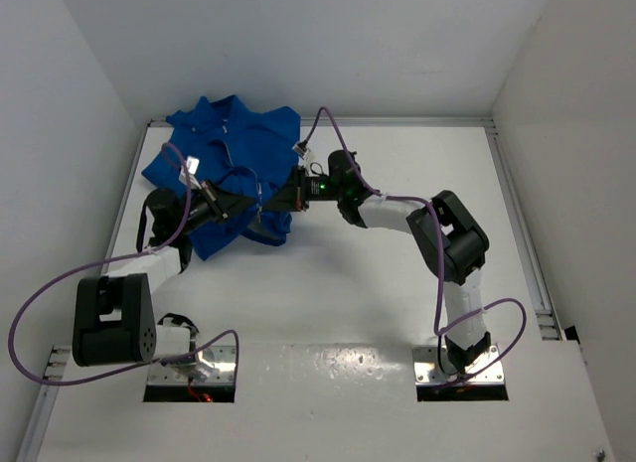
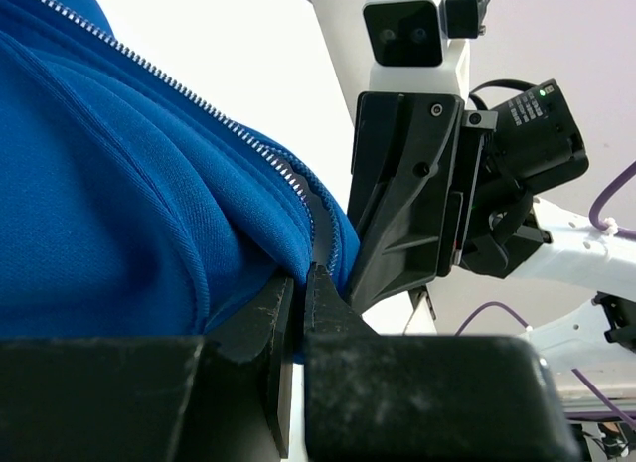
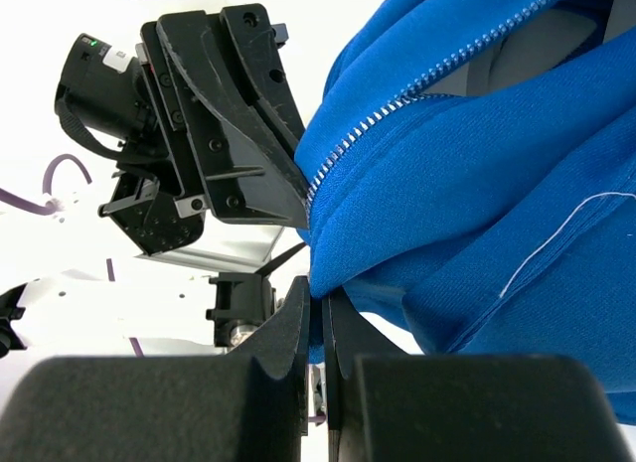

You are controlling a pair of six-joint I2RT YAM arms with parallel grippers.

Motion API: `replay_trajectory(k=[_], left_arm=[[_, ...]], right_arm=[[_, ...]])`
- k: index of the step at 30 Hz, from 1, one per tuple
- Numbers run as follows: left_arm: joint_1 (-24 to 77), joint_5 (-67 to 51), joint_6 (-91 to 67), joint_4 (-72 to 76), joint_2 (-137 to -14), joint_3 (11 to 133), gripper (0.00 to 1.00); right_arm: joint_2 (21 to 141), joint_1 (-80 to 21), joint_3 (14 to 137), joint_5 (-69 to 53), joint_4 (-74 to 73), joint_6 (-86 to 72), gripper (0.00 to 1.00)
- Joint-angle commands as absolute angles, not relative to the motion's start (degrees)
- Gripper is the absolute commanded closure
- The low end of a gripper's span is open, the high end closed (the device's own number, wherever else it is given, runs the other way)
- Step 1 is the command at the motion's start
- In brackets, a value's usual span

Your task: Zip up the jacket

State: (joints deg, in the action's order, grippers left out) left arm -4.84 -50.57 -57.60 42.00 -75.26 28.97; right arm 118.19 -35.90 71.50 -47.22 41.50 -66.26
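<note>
The royal-blue jacket (image 1: 224,164) lies bunched at the far left of the table. Both grippers meet at its near right hem. My left gripper (image 1: 254,198) is shut on a fold of the jacket's edge (image 2: 149,214), beside the pale zipper teeth (image 2: 199,102). My right gripper (image 1: 283,198) is shut on the jacket's hem (image 3: 467,214) just below the zipper line (image 3: 397,112). Each wrist view shows the other gripper's black fingers (image 2: 407,204) (image 3: 234,114) close against the fabric. The silver pull is not visible.
White walls enclose the table (image 1: 397,273) on the left, back and right. Purple cables (image 1: 328,124) loop over both arms. The arm bases (image 1: 189,368) sit at the near edge.
</note>
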Motion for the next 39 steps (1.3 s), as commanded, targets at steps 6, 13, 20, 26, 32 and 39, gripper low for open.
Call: replay_trajectory(k=[6, 13, 20, 26, 32, 39], left_arm=[[-4.0, -55.9, -58.4, 48.4, -76.2, 29.6, 1.00], [-5.1, -57.6, -60.7, 51.4, -75.6, 29.0, 1.00], [-5.1, -61.4, -61.3, 51.9, -75.6, 29.0, 1.00], [-5.1, -64.5, -61.3, 51.9, -75.6, 29.0, 1.00], [-5.1, -65.0, -60.5, 50.0, -74.4, 28.5, 1.00], [-7.9, -65.0, -59.8, 45.3, -71.0, 28.5, 1.00]], right_arm=[[118.7, -36.7, 74.8, -48.2, 45.5, -66.8, 1.00], [118.3, -36.1, 72.9, -49.0, 46.2, -66.3, 1.00], [118.4, -36.0, 72.9, -49.4, 48.9, -66.9, 1.00], [118.1, -35.6, 73.7, -49.2, 52.0, -70.9, 1.00], [117.4, -35.1, 74.0, -49.1, 55.1, -72.9, 1.00], [116.5, -34.2, 70.8, -50.5, 57.8, -70.3, 1.00]])
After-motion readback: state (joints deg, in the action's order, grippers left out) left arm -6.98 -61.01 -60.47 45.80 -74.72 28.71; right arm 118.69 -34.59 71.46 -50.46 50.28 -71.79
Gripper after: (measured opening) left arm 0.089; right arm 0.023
